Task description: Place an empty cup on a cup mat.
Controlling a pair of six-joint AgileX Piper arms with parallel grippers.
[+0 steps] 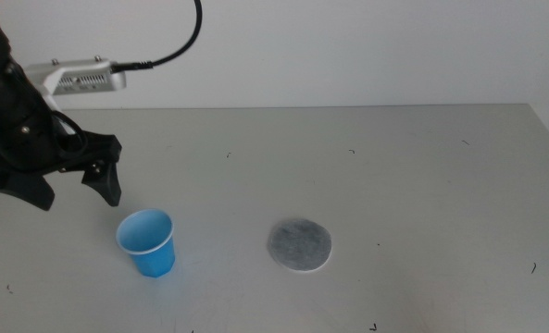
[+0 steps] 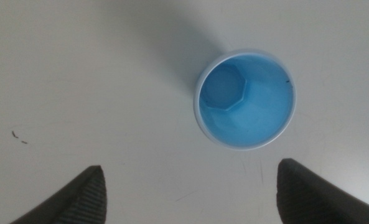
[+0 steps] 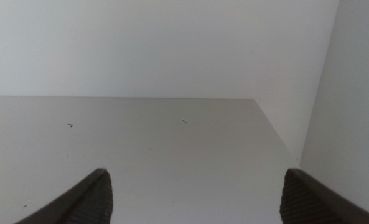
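The left gripper [image 1: 70, 190] hung above the tabletop [image 1: 394, 166] on the left side of the middle view, its two dark jaws spread wide and holding nothing. The cup [image 1: 147, 242] stood upright just below and to the right of it in that view, near the gripper but apart from it.

In the left wrist view the gripper [image 2: 190, 193] looked almost straight down: the cup [image 2: 245, 99] showed as a blue circle with a thin white rim and a lighter inside, with nothing in it. It lay ahead of the jaw tips, not between them, and somewhat closer to one jaw than the other.

The mat [image 1: 300, 245] lay flat on the tabletop on the cup's far side from the gripper, well apart from the gripper and clear of the cup, with bare surface between them.

The right gripper [image 3: 196, 193] was out of the middle view. Its own camera showed its jaws wide apart and gripping nothing, over a bare stretch of tabletop [image 3: 159, 149] that ended at a white wall [image 3: 172, 43].
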